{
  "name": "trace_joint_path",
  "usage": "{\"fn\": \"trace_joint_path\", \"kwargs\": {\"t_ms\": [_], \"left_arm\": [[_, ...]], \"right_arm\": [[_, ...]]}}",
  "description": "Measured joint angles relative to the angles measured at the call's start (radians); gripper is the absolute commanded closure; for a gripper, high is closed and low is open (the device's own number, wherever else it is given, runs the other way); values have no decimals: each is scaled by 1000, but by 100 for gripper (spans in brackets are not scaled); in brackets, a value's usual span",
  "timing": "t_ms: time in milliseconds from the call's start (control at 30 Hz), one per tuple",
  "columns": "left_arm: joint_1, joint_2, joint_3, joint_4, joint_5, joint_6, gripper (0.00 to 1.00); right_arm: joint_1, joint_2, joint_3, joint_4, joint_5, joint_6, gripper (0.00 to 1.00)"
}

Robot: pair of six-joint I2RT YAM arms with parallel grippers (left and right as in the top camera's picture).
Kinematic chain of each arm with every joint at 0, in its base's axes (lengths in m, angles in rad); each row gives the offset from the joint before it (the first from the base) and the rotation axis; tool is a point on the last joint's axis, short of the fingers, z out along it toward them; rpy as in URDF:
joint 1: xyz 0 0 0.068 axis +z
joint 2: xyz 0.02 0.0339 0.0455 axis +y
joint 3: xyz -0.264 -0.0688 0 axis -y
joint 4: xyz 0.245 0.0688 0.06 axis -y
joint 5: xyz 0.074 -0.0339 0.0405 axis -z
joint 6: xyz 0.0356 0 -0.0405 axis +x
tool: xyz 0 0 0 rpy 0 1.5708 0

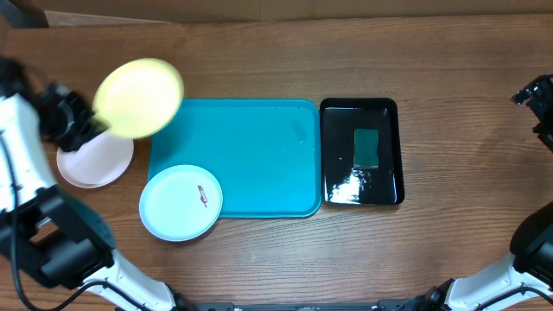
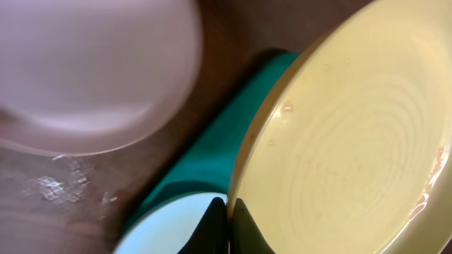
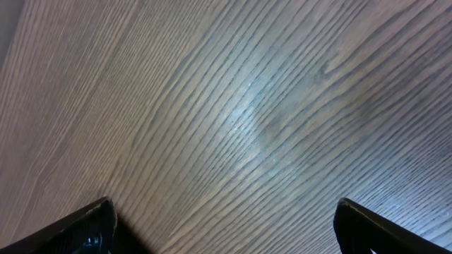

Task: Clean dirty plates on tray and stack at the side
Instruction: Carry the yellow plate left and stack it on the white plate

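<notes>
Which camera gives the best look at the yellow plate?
The overhead view: it shows the whole yellow plate, outline and all. The left wrist view shows only part of it, very close, with its rim pinched between the jaws. The right wrist view misses it and shows only the table.

We find the large tray [image 1: 259, 164] in the middle of the table [image 1: 259, 259], the small tray [image 1: 340, 168] just to its right, and a pad [image 1: 367, 147] lying in that small tray. The first plate [image 1: 180, 203] overlaps the large tray's near-left corner, partly on the table. The second plate [image 1: 91, 164] lies on the table left of the tray. The third plate [image 1: 138, 97], tilted in the left gripper [image 1: 97, 128], hangs above its far edge.
</notes>
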Motion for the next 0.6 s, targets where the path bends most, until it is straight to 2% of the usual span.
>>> {"fn": "trace_joint_path", "kwargs": {"t_ms": [167,400,433,467,500,533,567,600], "left_arm": [[144,0,-116,61,-85,-61,96],[275,0,-266,192,-130,-113,96],[285,0,-269,198,-133,-114,92],[298,0,-270,208,-137,-116,86],[302,0,-270,212,-138,-116,44],[303,0,-270,216,-140,-121,14],[302,0,-270,219,-140,-117,0],[301,0,-270,221,-137,-119,0]], "right_arm": [[0,0,0,0,0,0,0],[0,0,0,0,0,0,0],[0,0,0,0,0,0,0],[0,0,0,0,0,0,0],[0,0,0,0,0,0,0],[0,0,0,0,0,0,0],[0,0,0,0,0,0,0],[0,0,0,0,0,0,0]]}}
